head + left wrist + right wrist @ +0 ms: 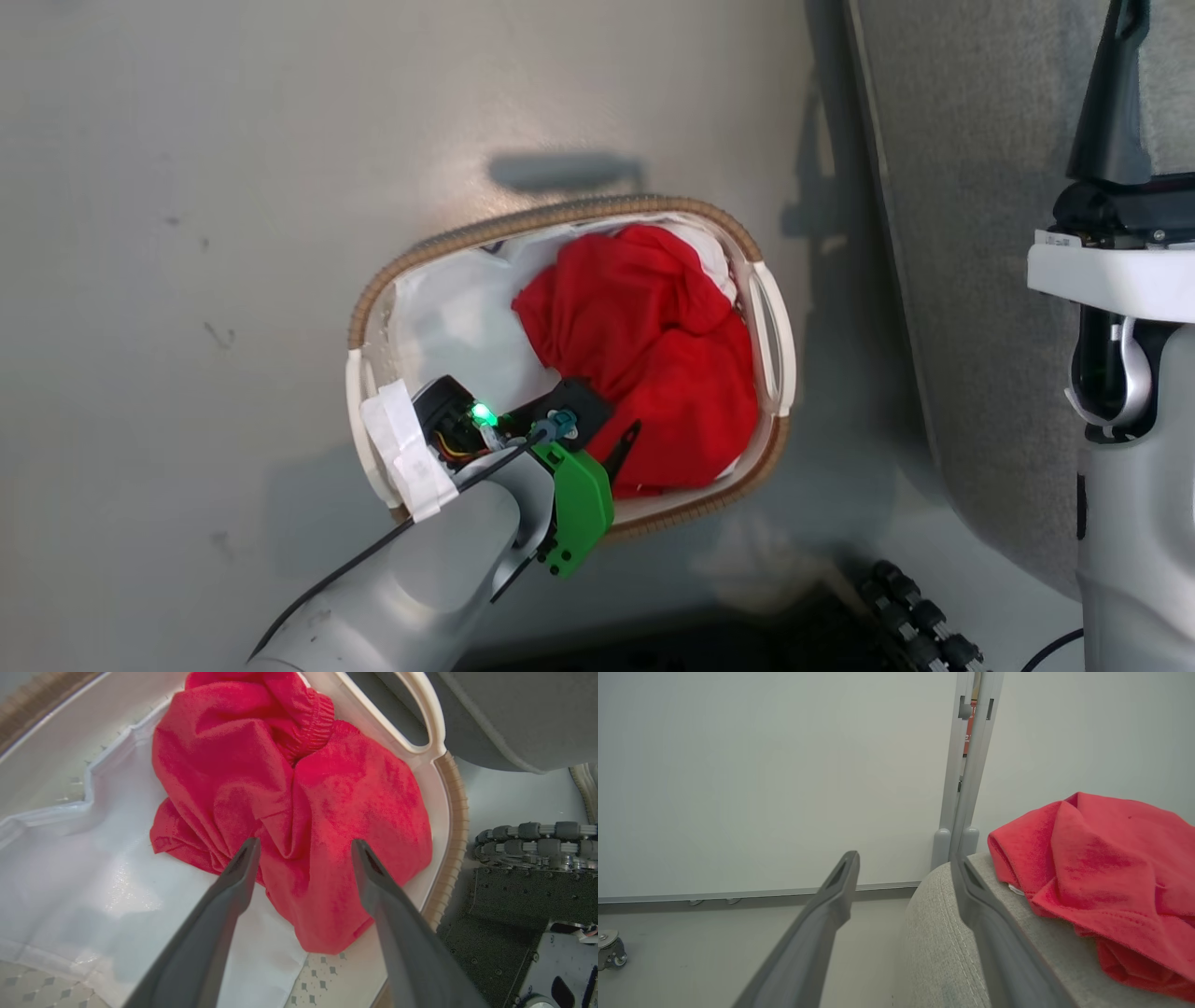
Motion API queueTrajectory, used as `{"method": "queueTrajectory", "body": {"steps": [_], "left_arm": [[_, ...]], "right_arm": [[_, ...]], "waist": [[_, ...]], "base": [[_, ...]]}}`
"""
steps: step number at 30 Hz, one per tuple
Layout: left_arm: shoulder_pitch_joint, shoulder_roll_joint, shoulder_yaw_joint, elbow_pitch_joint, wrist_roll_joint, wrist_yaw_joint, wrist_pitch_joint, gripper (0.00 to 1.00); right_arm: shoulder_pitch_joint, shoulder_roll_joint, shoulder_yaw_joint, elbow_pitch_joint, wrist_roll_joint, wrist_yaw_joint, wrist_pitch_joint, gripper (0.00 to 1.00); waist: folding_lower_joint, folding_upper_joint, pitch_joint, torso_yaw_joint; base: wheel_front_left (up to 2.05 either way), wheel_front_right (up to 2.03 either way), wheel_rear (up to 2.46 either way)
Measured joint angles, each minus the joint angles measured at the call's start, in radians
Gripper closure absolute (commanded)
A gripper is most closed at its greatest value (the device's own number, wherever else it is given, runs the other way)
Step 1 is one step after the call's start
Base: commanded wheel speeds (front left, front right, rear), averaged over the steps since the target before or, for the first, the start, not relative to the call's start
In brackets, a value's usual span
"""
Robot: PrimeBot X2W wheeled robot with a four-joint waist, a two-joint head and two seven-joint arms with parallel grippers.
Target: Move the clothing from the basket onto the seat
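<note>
Clothing (280, 788) — heaped just ahead of left end effector (303, 845).

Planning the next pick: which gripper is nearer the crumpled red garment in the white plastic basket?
Left. The left gripper hangs open over the garment; the right gripper is away at the grey seat.

In the head view most of the left hand (303, 845) is hidden behind its own green bracket (581, 504); we make out one dark fingertip (625, 448) over the clothing (653, 355). The forearm (439, 569) covers the basket (560, 217) rim nearest that hand. What lies under the red heap ahead of it we cannot tell. The right hand (903, 856) runs off that view's top edge. In the right wrist view, a red garment (1111, 868) on the seat (943, 933) is cut off at the picture's edge.
</note>
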Motion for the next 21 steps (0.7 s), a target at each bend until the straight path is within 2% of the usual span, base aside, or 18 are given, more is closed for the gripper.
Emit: {"method": "queueTrajectory", "body": {"steps": [12, 13, 14, 15, 16, 17, 21], "left_arm": [[-0.07, 0.001, -0.072, 0.071, -0.099, 0.018, 0.025, 0.0], [-0.074, 0.001, -0.076, 0.075, -0.106, 0.018, 0.025, 0.07], [-0.077, 0.001, -0.083, 0.078, -0.113, 0.018, 0.026, 0.36], [-0.079, 0.001, -0.089, 0.078, -0.118, 0.018, 0.029, 0.59], [-0.081, 0.001, -0.093, 0.077, -0.122, 0.018, 0.03, 0.96], [-0.082, 0.001, -0.098, 0.076, -0.127, 0.018, 0.029, 1.0], [-0.084, 0.001, -0.116, 0.071, -0.142, 0.018, 0.002, 1.0]], "right_arm": [[-0.037, 0.0, 0.014, -0.052, 0.037, 0.0, 0.0, 0.0], [-0.037, 0.0, 0.015, -0.053, 0.041, 0.0, 0.0, 0.0], [-0.037, 0.0, 0.016, -0.054, 0.043, 0.0, 0.0, 0.0], [-0.037, 0.0, 0.015, -0.056, 0.043, 0.0, 0.0, 0.0], [-0.037, 0.0, 0.015, -0.057, 0.043, 0.0, 0.0, 0.0], [-0.037, 0.0, 0.014, -0.056, 0.043, 0.0, 0.0, 0.0], [-0.038, 0.0, 0.015, -0.047, 0.041, 0.0, 0.0, 0.0]], "waist": [[-0.0001, 0.0, 0.168, -0.06], [-0.0001, 0.0, 0.174, -0.064], [-0.0001, 0.0, 0.179, -0.069], [-0.0001, 0.0, 0.183, -0.074], [-0.0001, 0.0, 0.186, -0.077], [-0.0001, 0.0, 0.187, -0.079], [-0.0001, 0.0, 0.174, -0.077]], "base": [[0.0, 0.0, 0.0], [0.0, 0.0, 0.0], [0.0, 0.0, 0.0], [0.0, 0.0, 0.0], [0.0, 0.0, 0.0], [0.0, 0.0, 0.0], [0.0, 0.0, 0.0]]}}
